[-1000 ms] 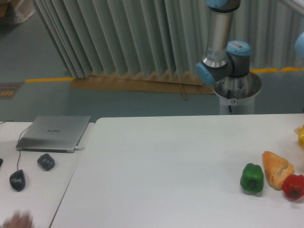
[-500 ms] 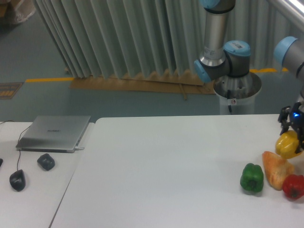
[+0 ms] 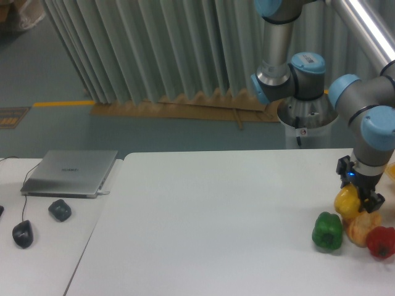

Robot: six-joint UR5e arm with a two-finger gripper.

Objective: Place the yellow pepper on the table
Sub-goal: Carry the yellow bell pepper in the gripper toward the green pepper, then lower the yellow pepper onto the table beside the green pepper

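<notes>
The yellow pepper (image 3: pixel 346 202) hangs in my gripper (image 3: pixel 354 198), whose fingers are shut around its top. It is held just above the large white table (image 3: pixel 216 216), right over the orange-brown bread loaf (image 3: pixel 360 227) and close beside the green pepper (image 3: pixel 327 232). I cannot tell whether it touches the loaf. The arm comes down from the upper right.
A red pepper (image 3: pixel 381 242) lies at the right edge next to the loaf. A smaller white desk (image 3: pixel 37 246) on the left holds a closed laptop (image 3: pixel 70 172) and two dark mice (image 3: pixel 60 209). The robot base (image 3: pixel 307 120) stands behind the table.
My gripper has carried the yellow pepper leftward and lower, from the table's right edge to a spot over the bread loaf beside the green pepper.
</notes>
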